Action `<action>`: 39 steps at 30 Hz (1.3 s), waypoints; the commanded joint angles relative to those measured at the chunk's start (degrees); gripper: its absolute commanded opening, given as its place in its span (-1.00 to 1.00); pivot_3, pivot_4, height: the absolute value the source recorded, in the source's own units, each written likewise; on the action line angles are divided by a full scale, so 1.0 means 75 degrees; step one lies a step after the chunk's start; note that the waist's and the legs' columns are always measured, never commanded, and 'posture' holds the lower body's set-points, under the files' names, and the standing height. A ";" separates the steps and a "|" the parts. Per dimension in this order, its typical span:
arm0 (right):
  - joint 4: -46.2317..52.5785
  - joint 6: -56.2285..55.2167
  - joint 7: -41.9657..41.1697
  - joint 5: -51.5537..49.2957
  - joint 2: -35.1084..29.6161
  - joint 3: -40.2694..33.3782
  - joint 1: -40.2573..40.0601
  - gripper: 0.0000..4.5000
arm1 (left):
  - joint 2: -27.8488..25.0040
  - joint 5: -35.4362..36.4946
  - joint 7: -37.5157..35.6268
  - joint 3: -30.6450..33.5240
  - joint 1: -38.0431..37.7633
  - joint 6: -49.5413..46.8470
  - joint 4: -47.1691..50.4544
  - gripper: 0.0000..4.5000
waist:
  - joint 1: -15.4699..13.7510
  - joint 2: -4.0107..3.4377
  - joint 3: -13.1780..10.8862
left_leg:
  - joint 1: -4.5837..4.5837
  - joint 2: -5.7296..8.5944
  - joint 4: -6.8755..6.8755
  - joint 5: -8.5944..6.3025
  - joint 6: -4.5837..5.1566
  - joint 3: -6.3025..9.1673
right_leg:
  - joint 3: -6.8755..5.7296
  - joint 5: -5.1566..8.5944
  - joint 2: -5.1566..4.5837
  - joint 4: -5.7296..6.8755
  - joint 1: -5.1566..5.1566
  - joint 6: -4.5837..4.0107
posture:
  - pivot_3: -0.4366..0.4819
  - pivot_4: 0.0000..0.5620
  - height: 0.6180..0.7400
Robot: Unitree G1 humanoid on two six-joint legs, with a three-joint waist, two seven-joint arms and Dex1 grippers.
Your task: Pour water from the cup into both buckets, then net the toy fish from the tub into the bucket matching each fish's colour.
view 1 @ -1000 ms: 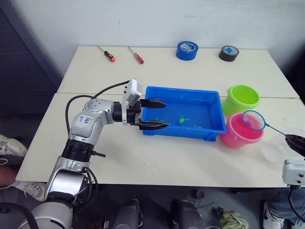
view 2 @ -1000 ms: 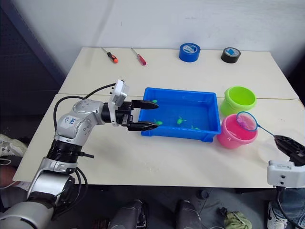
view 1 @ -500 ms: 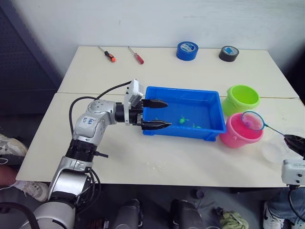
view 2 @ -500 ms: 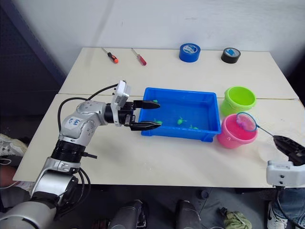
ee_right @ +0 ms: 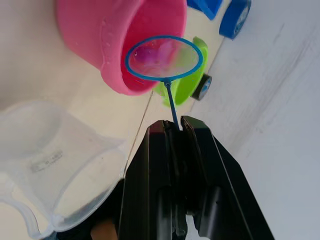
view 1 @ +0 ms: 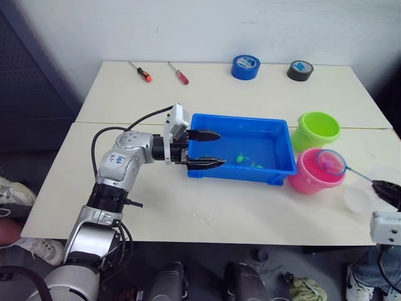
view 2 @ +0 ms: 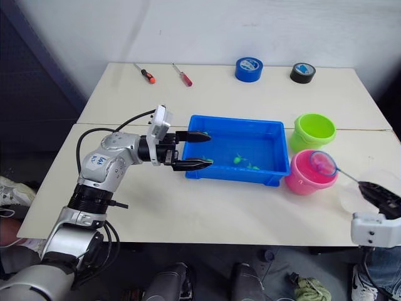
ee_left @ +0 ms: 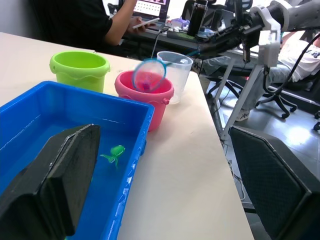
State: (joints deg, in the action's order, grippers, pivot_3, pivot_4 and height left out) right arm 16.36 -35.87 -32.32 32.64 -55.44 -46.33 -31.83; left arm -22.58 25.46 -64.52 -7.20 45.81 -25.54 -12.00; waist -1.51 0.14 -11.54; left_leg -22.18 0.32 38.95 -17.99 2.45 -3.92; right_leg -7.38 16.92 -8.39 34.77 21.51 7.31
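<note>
Holding net (ee_right: 163, 58) over pink bucket (view 1: 311, 177) | catch blurred, pinkish

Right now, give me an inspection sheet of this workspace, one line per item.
Surface: two pale tables butted together, seam running across.
Job's things: blue tub holds water and green toy fish; pink bucket and green bucket stand to its right; clear cup stands near the pink bucket; net is poised over the pink bucket with something pink in its mesh.
Clutter: two screwdrivers, blue tape roll, black tape roll.
Grippers: left gripper open at the tub's left end; right gripper shut on the net's handle.
Cables: black cable looping along the left arm.
Surroundings: a seated person at a laptop.
</note>
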 commanded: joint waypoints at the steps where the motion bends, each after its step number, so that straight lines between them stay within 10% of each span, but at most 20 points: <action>1: 0.0056 0.0025 0.0090 -0.0138 0.0016 -0.0235 0.0114 -1.00 | 0.0024 0.0042 0.0014 0.0139 0.0106 0.0027 0.0217 0.99 | 0.0001 0.0000 0.0000 | 0.0000 0.0001 0.0001 0.0000 0.0000 -0.0002 | 0.0000 0.0000 0.0000 -0.0001 0.0000 0.0000 | -0.05 -0.47 1.00; 39: -0.0189 0.0145 0.0061 -0.0180 -0.0185 -0.0606 0.0624 -1.00 | 0.0192 0.0007 0.0068 0.0151 0.0130 0.0112 0.0143 0.99 | 0.0022 -0.0004 0.0002 | 0.0007 -0.0002 0.0010 0.0005 0.0001 -0.0002 | 0.0007 0.0001 0.0000 0.0011 -0.0002 -0.0003 | -0.05 -0.47 1.00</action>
State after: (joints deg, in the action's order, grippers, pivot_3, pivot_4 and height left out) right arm 14.87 -34.01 -31.48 32.45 -56.36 -50.19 -26.42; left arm -21.11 25.44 -63.94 -7.08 45.90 -25.51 -12.10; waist -1.35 0.11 -11.53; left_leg -22.13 0.31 39.02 -17.95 2.45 -3.92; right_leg -7.32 16.94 -8.39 34.87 21.50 7.27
